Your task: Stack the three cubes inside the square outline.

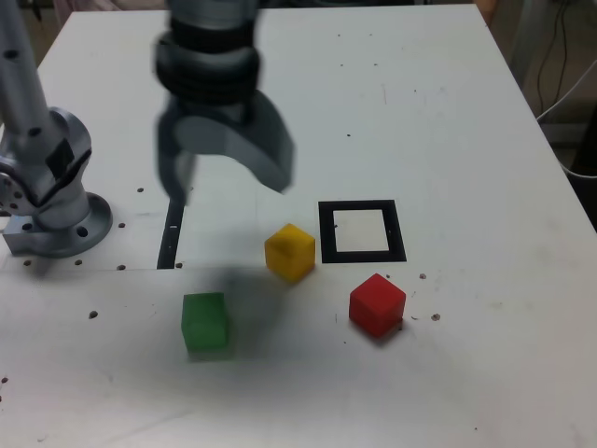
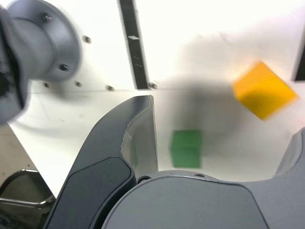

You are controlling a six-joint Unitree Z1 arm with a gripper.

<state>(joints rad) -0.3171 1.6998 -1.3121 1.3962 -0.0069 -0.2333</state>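
Surface: a white table (image 1: pixel 448 112), flat, with small dark specks and screw holes; a seam runs across it at the exterior view's left, near my arm base (image 1: pixel 56 219); a thin black strip (image 1: pixel 171 238) lies just right of that base. Beyond the table's far right edge, cables and floor are visible; nothing more of the room can be read.

Open room: the far half of the table is bare; the near right corner is likewise bare; the table's right edge stands well apart from all cubes.

My pincer (image 1: pixel 229 182) hangs above the table with its jaws spread wide and nothing between them; the picture is blurred there. The green cube (image 1: pixel 205 323) lies nearer than the pincer, roughly below it, untouched; in the wrist view the green cube (image 2: pixel 186 148) sits between my jaws' lines. The yellow cube (image 1: pixel 290 251) lies right of the pincer, just beside the square outline (image 1: pixel 362 231); the red cube (image 1: pixel 377 304) lies near the outline's near edge; the outline itself holds no cube.
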